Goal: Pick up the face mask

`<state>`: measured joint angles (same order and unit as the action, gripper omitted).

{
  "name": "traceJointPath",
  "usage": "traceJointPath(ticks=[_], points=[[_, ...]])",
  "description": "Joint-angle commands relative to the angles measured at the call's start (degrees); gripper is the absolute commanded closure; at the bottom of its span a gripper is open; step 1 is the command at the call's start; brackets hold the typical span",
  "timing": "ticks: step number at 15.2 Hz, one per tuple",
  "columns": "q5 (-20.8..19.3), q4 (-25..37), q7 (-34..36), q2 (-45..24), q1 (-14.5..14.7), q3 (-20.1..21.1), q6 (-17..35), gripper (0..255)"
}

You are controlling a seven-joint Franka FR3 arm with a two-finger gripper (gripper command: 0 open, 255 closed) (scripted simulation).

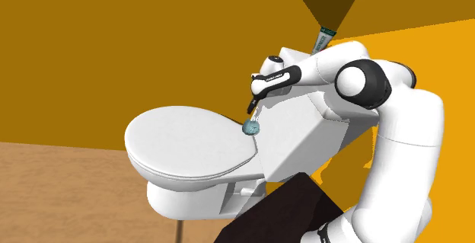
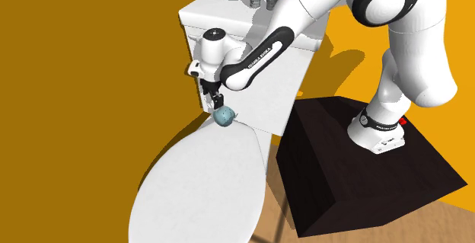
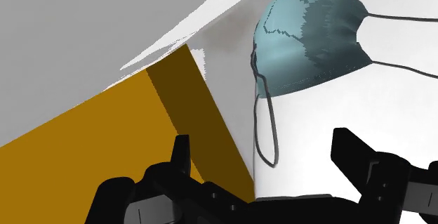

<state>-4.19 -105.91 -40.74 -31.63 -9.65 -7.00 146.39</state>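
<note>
I am on the approach step: my black two-finger tool [image 1: 254,109] hangs just above the small teal-blue cloth face mask with thin dark ear loops [image 3: 312,40], which lies at the rear edge of the white toilet's closed lid [image 1: 183,139]. My fingers stand apart with nothing between them. By my judgement the next move calls for centring over the mask's body, which sits ahead of the tool and off toward one finger. Then I would lower until the fingertips nearly meet the lid and close on the soft fabric rather than a loop.
</note>
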Motion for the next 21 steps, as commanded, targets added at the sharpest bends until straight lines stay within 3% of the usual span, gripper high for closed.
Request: traceJointPath(ticks=[1, 4, 5, 14, 21], points=[[0.0, 0.2, 0.1, -1.2, 0.0, 0.1, 1.1, 0], [0.0, 0.2, 0.2, -1.6, 0.0, 0.1, 1.4, 0], [0.0, 0.2, 0.2, -1.5, 0.0, 0.1, 1.3, 255], [0.0, 0.2, 0.2, -1.6, 0.0, 0.1, 1.4, 255], [-0.1, 0.3, -0.1, 2.2, 0.2, -0.1, -2.5, 255]])
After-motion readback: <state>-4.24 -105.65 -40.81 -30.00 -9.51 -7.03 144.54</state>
